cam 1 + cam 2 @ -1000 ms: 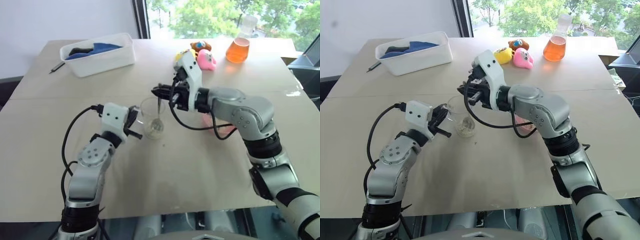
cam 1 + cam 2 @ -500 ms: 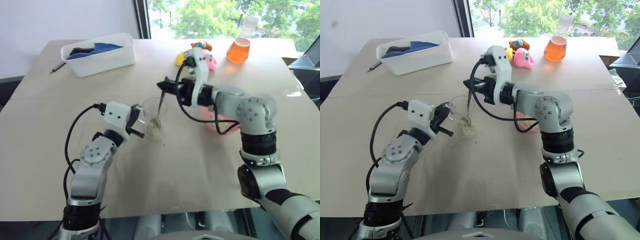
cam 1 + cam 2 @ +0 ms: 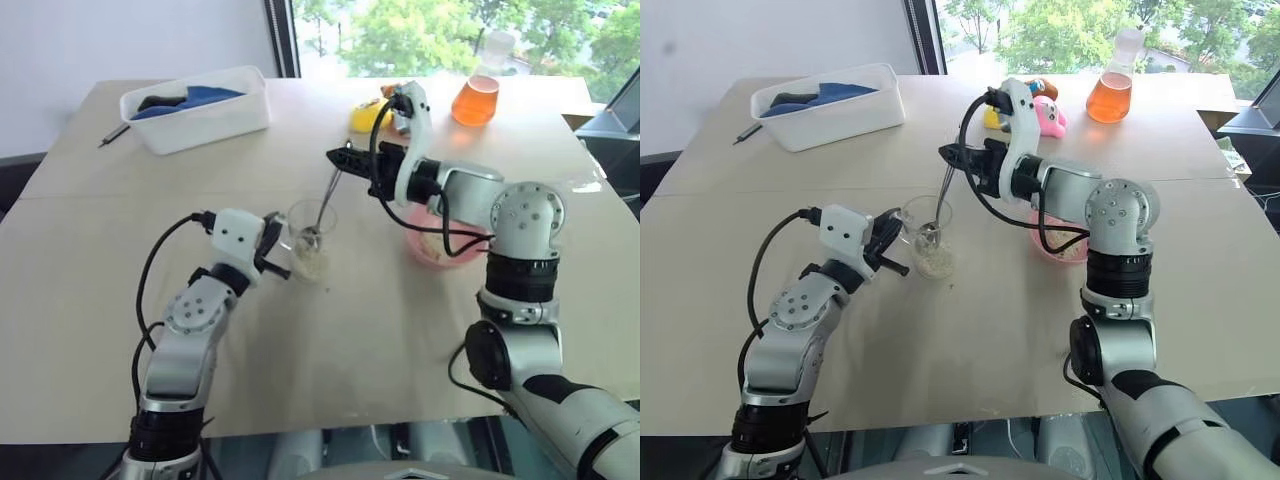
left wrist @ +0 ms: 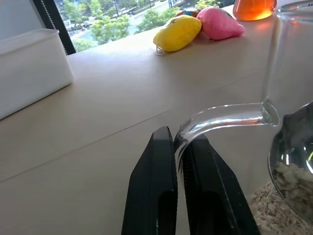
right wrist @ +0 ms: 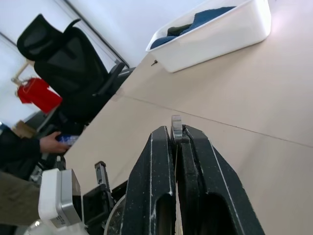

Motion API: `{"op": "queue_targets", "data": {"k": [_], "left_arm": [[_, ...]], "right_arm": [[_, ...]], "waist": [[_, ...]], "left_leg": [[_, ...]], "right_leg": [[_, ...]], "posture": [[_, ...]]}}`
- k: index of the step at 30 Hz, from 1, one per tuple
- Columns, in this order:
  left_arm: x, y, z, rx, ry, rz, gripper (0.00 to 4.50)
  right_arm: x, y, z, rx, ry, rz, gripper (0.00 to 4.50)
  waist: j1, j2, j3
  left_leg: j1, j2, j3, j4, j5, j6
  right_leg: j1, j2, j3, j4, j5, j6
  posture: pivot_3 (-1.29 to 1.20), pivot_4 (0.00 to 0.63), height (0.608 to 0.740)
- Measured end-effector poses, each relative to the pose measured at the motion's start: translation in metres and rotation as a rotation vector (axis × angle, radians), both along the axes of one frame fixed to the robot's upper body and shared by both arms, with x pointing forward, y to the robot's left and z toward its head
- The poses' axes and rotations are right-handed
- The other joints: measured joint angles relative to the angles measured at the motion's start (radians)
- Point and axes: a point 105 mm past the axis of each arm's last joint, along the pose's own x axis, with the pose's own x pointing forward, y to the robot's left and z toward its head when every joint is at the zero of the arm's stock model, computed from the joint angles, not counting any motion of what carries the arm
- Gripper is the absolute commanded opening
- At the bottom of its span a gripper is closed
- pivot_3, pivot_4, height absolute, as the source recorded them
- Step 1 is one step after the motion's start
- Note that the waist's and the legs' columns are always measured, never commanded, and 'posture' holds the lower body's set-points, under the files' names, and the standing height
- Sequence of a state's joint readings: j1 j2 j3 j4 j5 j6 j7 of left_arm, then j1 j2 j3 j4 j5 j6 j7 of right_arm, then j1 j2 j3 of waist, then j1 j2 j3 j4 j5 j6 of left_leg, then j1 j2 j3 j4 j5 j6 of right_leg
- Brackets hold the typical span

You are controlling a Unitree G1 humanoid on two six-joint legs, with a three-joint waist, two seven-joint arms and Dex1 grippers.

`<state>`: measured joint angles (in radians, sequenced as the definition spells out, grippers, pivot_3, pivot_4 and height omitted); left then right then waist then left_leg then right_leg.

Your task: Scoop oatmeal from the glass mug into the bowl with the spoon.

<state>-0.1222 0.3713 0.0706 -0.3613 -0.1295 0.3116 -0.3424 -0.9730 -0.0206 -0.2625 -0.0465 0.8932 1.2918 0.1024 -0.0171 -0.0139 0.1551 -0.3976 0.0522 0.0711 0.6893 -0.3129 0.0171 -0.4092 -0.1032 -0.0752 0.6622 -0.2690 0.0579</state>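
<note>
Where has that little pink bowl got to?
The pink bowl sits on the table on the robot's right side, partly hidden under its right arm, to the right of the glass mug and nearer the robot than the orange flask.

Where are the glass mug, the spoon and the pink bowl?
glass mug (image 3: 311, 214): left eye view, upper wall.
spoon (image 3: 327, 199): left eye view, handle.
pink bowl (image 3: 424, 253): left eye view, near rim.

My right arm covers part of the bowl (image 3: 440, 245). The glass mug (image 4: 293, 98) runs off the left wrist view's edge, and I can't tell how much oatmeal (image 4: 293, 181) the spoon (image 4: 292, 161) carries.
</note>
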Motion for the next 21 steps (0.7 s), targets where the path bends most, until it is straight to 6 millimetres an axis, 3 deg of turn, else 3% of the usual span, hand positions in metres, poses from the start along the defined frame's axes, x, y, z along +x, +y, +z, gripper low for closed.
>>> {"op": "queue_targets", "data": {"k": [21], "left_arm": [[0.008,-0.010,-0.007,-0.065,-0.040,-0.023,0.14]], "right_arm": [[0.017,-0.033,0.011,0.178,0.227,-0.094,0.00]], "waist": [[0.000,0.000,0.000]], "left_leg": [[0.000,0.000,0.000,0.000,0.000,0.000]], "right_leg": [[0.000,0.000,0.000,0.000,0.000,0.000]], "posture": [[0.00,0.150,0.740]]}}
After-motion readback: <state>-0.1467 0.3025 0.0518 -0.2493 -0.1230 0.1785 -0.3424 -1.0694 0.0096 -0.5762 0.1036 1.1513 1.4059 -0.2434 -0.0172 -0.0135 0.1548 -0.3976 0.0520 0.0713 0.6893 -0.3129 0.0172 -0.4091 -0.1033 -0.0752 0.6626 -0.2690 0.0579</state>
